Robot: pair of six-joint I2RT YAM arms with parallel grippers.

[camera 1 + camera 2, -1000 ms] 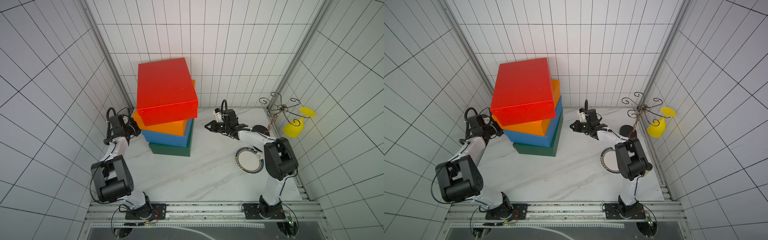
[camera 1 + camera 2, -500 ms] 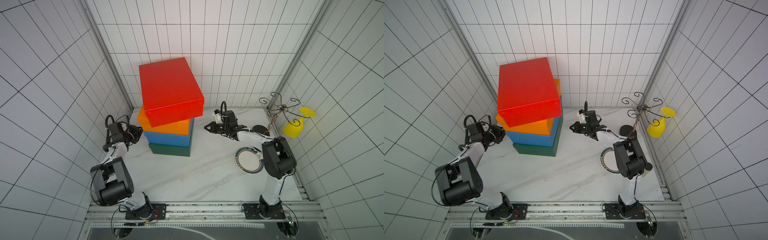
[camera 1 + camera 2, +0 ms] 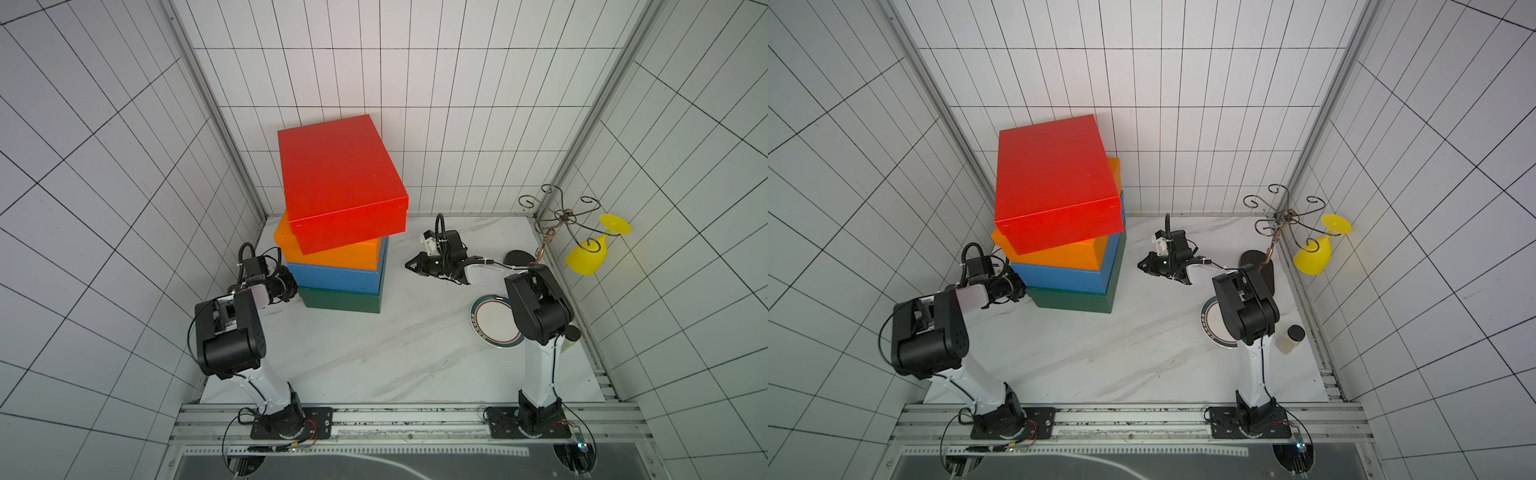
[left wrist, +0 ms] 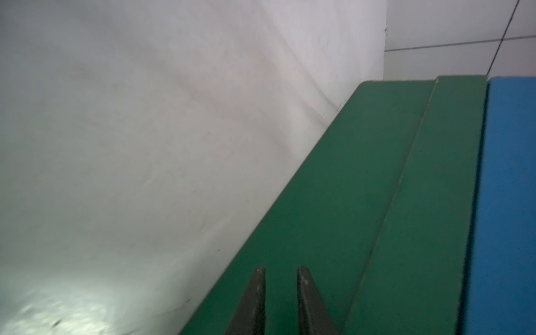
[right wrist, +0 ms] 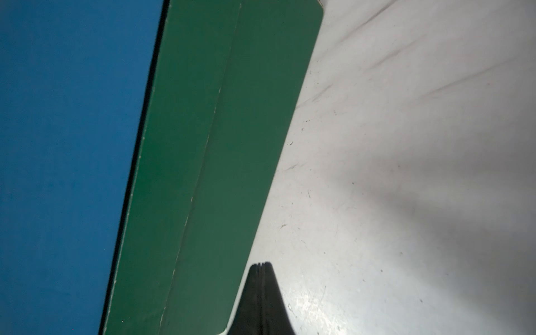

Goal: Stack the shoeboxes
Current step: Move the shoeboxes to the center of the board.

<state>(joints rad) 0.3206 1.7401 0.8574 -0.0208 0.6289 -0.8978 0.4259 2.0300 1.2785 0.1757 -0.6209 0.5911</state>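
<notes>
**Four shoeboxes in one pile, the top one crooked**

All four shoeboxes stand in one pile at the far left of the table [image 3: 374,353]. The green box [image 3: 340,301] is at the bottom, then the blue box [image 3: 332,278], then the orange box [image 3: 336,257], and the red box [image 3: 340,183] is on top. The red box is turned against the orange one, and its near right corner hangs out over the edge. I judge that the stacking itself is done and the step in hand is to shift the whole pile.

The left gripper [image 4: 280,268] is low at the left side of the pile, next to the green and blue boxes. Its fingers are a little apart and nothing is between them. The right gripper [image 5: 262,264] is on the right of the pile, clearly apart from it, with its fingers pressed together and empty.

The next move probably keeps both arms low, at the green and blue boxes. The push should be soft, because a hard push could slide the red box off.

Some things are hard to make out. In both top views the left fingertips are dark against the boxes, so I cannot tell if they touch the green box. The wrist views show only green and blue sides. The far sides of the pile are hidden, and the right arm covers part of the plate [image 3: 478,332].
</notes>
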